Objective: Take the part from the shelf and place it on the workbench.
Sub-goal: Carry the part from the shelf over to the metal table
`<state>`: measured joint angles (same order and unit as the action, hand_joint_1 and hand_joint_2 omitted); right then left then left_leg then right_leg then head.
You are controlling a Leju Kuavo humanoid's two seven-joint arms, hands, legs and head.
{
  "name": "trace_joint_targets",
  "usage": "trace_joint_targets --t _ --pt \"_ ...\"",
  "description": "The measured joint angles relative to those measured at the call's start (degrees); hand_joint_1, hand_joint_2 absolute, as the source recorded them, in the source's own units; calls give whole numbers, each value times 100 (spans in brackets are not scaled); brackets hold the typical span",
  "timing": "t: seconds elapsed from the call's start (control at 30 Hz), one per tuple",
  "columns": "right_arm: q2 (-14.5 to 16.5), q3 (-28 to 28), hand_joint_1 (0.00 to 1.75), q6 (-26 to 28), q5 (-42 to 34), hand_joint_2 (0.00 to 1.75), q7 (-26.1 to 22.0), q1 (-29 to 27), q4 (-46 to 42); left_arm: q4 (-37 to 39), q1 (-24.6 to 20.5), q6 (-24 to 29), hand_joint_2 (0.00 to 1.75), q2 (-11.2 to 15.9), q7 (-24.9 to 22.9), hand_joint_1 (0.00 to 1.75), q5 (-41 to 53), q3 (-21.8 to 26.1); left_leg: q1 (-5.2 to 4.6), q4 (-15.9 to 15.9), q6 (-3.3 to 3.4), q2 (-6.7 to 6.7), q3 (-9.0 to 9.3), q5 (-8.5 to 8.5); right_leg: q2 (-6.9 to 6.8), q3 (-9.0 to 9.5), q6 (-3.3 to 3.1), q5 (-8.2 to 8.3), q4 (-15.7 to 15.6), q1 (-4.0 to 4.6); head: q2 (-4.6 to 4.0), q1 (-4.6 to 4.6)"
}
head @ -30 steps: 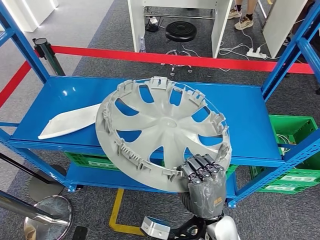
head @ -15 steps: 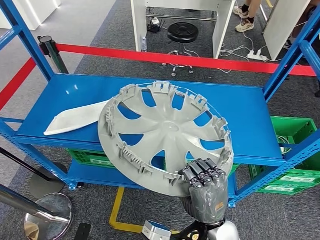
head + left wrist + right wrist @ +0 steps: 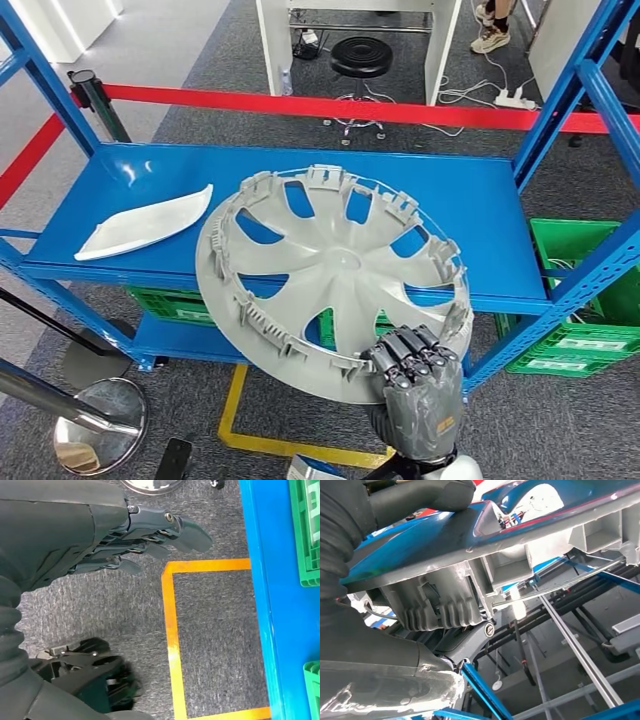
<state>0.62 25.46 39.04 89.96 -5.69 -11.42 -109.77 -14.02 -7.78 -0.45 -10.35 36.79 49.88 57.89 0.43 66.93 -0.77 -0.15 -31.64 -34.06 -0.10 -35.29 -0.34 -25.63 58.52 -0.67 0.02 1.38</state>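
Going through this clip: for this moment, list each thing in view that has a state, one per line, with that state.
wheel cover: gripped at its near rim, tilted, partly out over the shelf's front edge
right hand: grips the wheel cover's rim
left hand: holds nothing, fingers extended close together, over the floor
white trim piece: lying flat on the shelf, untouched

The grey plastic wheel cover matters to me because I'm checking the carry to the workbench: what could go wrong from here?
1. The right hand grips the large grey plastic wheel cover at one rim edge only, so it could sag or slip.
2. Its far rim is near the blue metal shelf and could catch the blue upright post.
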Motion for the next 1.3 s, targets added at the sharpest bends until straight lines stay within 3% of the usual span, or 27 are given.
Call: trace_joint_targets --t 0.07,0.1,0.2,0.27,0.37,0.4,0.43,0.47,0.53,0.6,0.67,0.73,0.77,0.87,0.9,0.93,0.97,1.03,1.1,1.13,1.23,1.27,1.3 --pt "-14 0 175 0 0 175 -1 -19 -32 -1 -32 -1 175 -2 0 0 8 -27 -18 -762 45 -3 424 233 5 -49 45 69 7 20 0 3" --pt "-19 0 175 0 0 175 -2 -25 -48 -1 -47 -1 175 -7 0 0 10 -32 -29 -973 59 -7 522 270 4 -68 78 109 7 26 0 4" --pt "-37 -1 175 0 0 175 -13 -38 -81 1 -54 -1 175 -23 0 0 13 -35 -44 -1069 113 -1 466 357 5 -108 185 207 -15 17 0 -1" --pt "-52 -5 175 0 0 175 -18 -47 -99 1 -64 -2 175 -37 0 0 13 -37 -27 -1099 190 17 365 485 8 -229 240 -50 179 7 0 10" --pt "-69 -7 175 0 0 175 -24 -53 -110 1 -68 -5 175 -48 0 0 14 -40 -33 -1096 242 33 138 665 7 -521 296 -809 1192 1 0 39" --pt "-74 -7 175 0 0 175 -24 -56 -111 1 -65 -5 175 -50 0 0 15 -41 -42 -1089 244 38 58 722 7 -548 302 -906 1474 1 0 40" --pt "-79 -7 175 0 0 175 -22 -58 -111 1 -63 -5 175 -50 0 0 15 -41 -53 -1082 243 42 -17 775 7 -486 299 -878 1571 2 0 41" --pt "-84 -7 175 0 0 175 -20 -60 -111 1 -62 -5 175 -51 0 0 15 -41 -63 -1075 241 44 -84 823 7 -319 283 -755 1453 4 0 43" --pt "-90 -5 175 0 0 175 -18 -58 -115 1 -63 -6 175 -57 0 0 15 -43 -88 -1060 221 38 -189 910 8 279 216 -518 665 18 0 41" --pt "-94 -1 175 0 0 175 -19 -58 -124 1 -65 -6 175 -64 0 0 15 -46 -105 -1047 177 31 -257 998 9 788 157 -514 -97 42 0 37" --pt "-96 2 175 0 0 175 -19 -62 -131 1 -64 -5 175 -71 0 0 15 -50 -97 -1048 114 30 -299 1094 12 884 112 -533 -309 68 0 34" --pt "-97 6 175 0 0 175 -19 -62 -133 1 -56 -4 175 -70 0 0 15 -51 -79 -1022 48 25 -350 1078 -5 786 27 -432 -328 52 0 38" --pt "-97 10 175 0 0 175 -21 -61 -133 1 -52 -3 175 -69 0 0 15 -52 -70 -921 14 22 -398 930 -16 727 -22 -367 -344 40 0 31" --pt "-97 17 175 -1 0 175 -27 -65 -135 1 -48 4 175 -62 -4 0 30 -56 -21 0 -82 19 -649 117 -31 499 -91 -163 -344 34 0 5" --pt "-97 17 175 -2 0 175 -27 -69 -135 1 -47 5 175 -60 -9 0 40 -57 -6 337 -107 19 -703 -32 -33 410 -85 -100 -331 36 0 5" --pt "-97 15 175 -2 0 175 -27 -75 -136 1 -47 5 175 -58 -13 0 53 -60 6 537 -124 19 -689 -36 -33 316 -74 -43 -308 36 0 5" --pt "-97 8 175 -2 0 175 -28 -84 -141 1 -47 4 175 -57 -17 0 66 -63 17 538 -135 20 -581 82 -33 220 -59 7 -277 35 0 4" --pt "-97 -16 175 -1 0 175 -34 -112 -168 1 -52 -1 175 -56 -23 0 94 -73 39 -19 -138 19 -96 368 -30 36 -20 93 -188 29 0 3" --pt "-98 -52 175 -1 -1 175 -43 -157 -214 1 -65 -8 175 -57 -28 0 121 -101 33 -778 -99 9 417 350 -26 -94 35 167 -98 41 0 3" --pt "-100 -68 175 0 -1 175 -46 -176 -233 1 -69 -11 175 -59 -31 0 137 -122 22 -1000 -65 4 541 286 -27 -130 66 212 -75 47 0 1" --pt "-114 -114 175 0 0 175 -54 -258 -272 2 -61 -27 175 -71 -39 0 192 -172 -1 -1096 88 14 468 357 -23 -197 168 304 -78 35 0 -4" --pt "-123 -136 175 -1 0 175 -55 -304 -290 3 -61 -42 175 -76 -43 0 210 -184 3 -1105 148 25 405 427 -15 -254 196 182 1 25 0 3" --pt "-134 -161 175 -1 0 175 -54 -354 -307 3 -65 -57 175 -81 -46 0 229 -197 11 -1117 195 35 326 505 -8 -337 222 -51 194 18 0 13"
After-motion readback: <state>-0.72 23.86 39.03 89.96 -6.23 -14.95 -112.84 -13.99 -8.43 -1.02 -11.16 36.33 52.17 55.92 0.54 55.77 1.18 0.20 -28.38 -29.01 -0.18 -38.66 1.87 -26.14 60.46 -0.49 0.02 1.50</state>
